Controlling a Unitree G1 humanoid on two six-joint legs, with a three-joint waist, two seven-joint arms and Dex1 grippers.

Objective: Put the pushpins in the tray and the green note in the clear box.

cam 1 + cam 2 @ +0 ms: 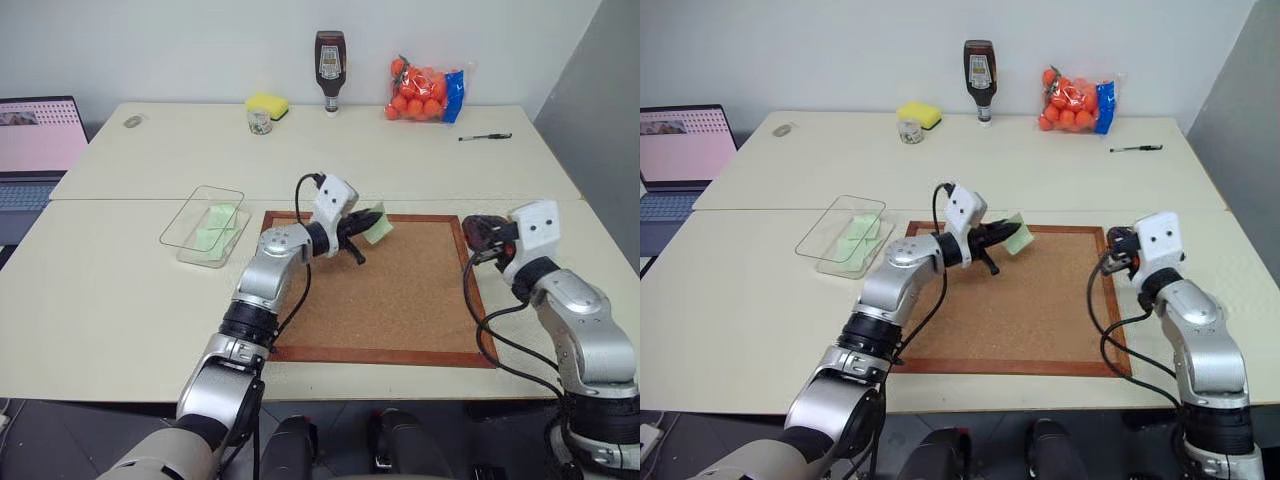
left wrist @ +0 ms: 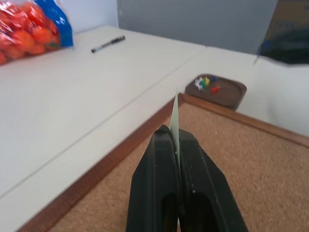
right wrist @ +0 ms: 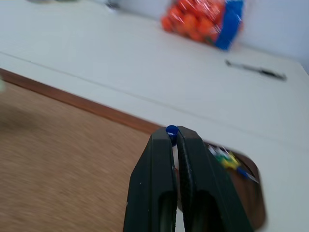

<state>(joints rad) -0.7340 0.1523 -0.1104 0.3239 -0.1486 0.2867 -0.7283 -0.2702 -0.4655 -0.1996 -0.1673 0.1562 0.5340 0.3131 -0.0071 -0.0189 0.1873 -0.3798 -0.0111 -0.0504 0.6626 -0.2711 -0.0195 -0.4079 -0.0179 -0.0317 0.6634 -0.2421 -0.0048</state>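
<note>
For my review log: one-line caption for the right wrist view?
Right gripper pinches a blue pushpin beside the tray of pushpins.

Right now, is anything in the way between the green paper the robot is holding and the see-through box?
Nothing visible but the robot's own left arm. The left tool holds the pale green paper note above the wood-framed corkboard, and the clear plastic box lies beyond the board's left edge. Between them are only the left wrist and forearm, board and bare table.
</note>
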